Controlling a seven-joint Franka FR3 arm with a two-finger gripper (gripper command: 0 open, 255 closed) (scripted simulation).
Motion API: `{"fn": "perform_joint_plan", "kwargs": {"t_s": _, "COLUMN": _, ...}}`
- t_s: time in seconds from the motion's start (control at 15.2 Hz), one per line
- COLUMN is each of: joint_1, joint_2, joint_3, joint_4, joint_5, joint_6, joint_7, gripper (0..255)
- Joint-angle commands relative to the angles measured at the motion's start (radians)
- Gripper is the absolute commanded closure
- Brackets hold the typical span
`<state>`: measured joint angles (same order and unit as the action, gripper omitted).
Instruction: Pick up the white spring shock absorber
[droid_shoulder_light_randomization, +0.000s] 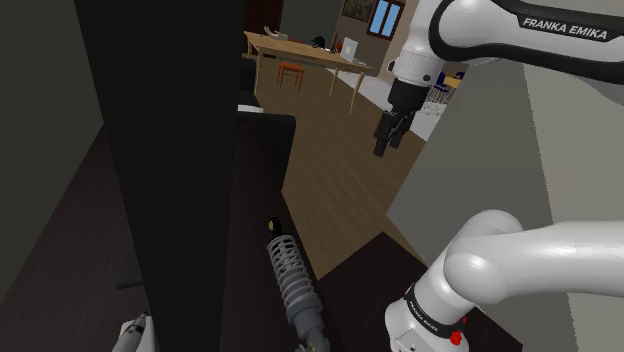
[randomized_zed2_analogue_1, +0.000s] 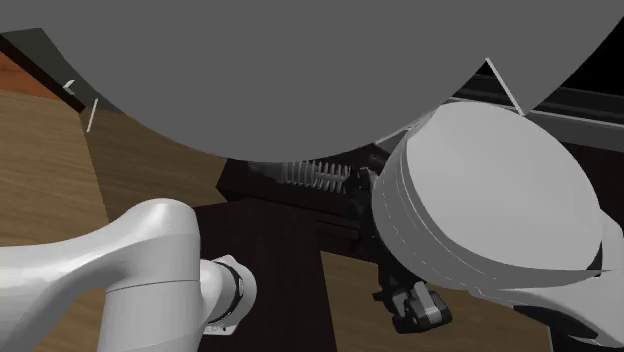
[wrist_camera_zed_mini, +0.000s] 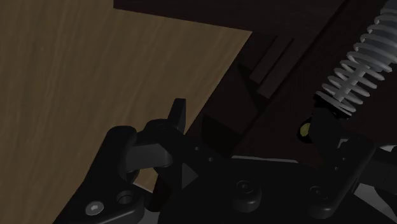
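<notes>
The shock absorber (droid_shoulder_light_randomization: 291, 277) is a pale grey coil spring on a dark body with a small yellow spot at its far end. It lies on a dark tabletop (droid_shoulder_light_randomization: 260, 180) at the lower middle of the shoulder view. My gripper (droid_shoulder_light_randomization: 386, 137) hangs high above the wooden floor (droid_shoulder_light_randomization: 340, 170), well up and to the right of the absorber, not touching it. In the wrist view the two black fingers stand apart with nothing between them, and my gripper (wrist_camera_zed_mini: 254, 127) has the spring (wrist_camera_zed_mini: 356, 63) beyond its right finger. The coil (randomized_zed2_analogue_1: 315, 176) peeks out between big grey arm links.
A tall black panel (droid_shoulder_light_randomization: 170, 150) rises at the shoulder view's left beside the tabletop. A grey wall (droid_shoulder_light_randomization: 470, 170) stands to the right. Far back are a wooden table (droid_shoulder_light_randomization: 300, 52) and an orange chair (droid_shoulder_light_randomization: 290, 72). A small white object (droid_shoulder_light_randomization: 135, 335) lies at lower left.
</notes>
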<state>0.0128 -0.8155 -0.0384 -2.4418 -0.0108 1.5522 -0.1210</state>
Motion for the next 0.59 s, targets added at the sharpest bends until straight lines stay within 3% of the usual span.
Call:
{"fn": "perform_joint_plan", "kwargs": {"t_s": 0.0, "joint_1": 0.0, "joint_2": 0.0, "joint_3": 0.0, "joint_4": 0.0, "joint_5": 0.0, "joint_6": 0.0, "joint_7": 0.0, "gripper": 0}}
{"fn": "perform_joint_plan", "kwargs": {"t_s": 0.53, "joint_1": 0.014, "joint_2": 0.07, "joint_3": 0.17, "joint_4": -0.142, "joint_5": 0.122, "joint_6": 0.227, "joint_7": 0.274, "gripper": 0}}
